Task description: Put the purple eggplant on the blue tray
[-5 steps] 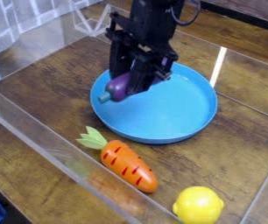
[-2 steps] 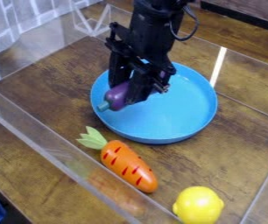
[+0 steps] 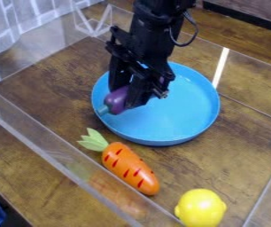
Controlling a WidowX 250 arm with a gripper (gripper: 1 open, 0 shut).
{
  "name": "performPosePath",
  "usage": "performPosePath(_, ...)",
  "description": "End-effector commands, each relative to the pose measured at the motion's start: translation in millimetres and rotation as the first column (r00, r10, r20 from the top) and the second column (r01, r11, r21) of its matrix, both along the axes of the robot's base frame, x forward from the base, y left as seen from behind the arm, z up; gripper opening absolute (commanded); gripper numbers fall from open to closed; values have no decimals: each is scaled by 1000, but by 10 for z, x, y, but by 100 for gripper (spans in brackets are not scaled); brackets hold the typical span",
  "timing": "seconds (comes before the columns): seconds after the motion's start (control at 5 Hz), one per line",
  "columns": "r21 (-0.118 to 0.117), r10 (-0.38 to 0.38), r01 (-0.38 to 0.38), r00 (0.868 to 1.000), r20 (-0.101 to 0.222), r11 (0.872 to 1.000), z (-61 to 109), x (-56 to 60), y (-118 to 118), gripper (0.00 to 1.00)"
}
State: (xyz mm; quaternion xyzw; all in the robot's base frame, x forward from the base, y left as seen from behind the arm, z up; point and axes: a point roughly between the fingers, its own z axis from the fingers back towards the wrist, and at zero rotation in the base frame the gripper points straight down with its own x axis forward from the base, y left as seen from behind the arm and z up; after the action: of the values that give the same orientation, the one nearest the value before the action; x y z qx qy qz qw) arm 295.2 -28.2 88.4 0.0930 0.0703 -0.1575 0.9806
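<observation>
The purple eggplant (image 3: pixel 120 99) hangs tilted in my gripper (image 3: pixel 131 90), which is shut on it. It sits over the left rim of the blue tray (image 3: pixel 185 113), a wide round dish in the middle of the wooden table. The eggplant's lower end is close to the tray's left edge; I cannot tell whether it touches. The black arm comes down from the top of the view and hides the eggplant's upper part.
An orange carrot (image 3: pixel 127 166) with green leaves lies in front of the tray. A yellow lemon (image 3: pixel 201 208) rests at the front right. Clear plastic walls (image 3: pixel 32 133) run along the left and front edges of the table.
The gripper has lowered slightly with the eggplant, which now sits a bit lower at the tray's left rim. Carrot and lemon have not moved.
</observation>
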Motion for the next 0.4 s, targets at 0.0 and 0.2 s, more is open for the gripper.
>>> performPosePath(0.0,5,-19,19,999,33,1000,50,33,-3,0)
performPosePath(0.2,7,-16,16,999,36,1000,39,41,31,0)
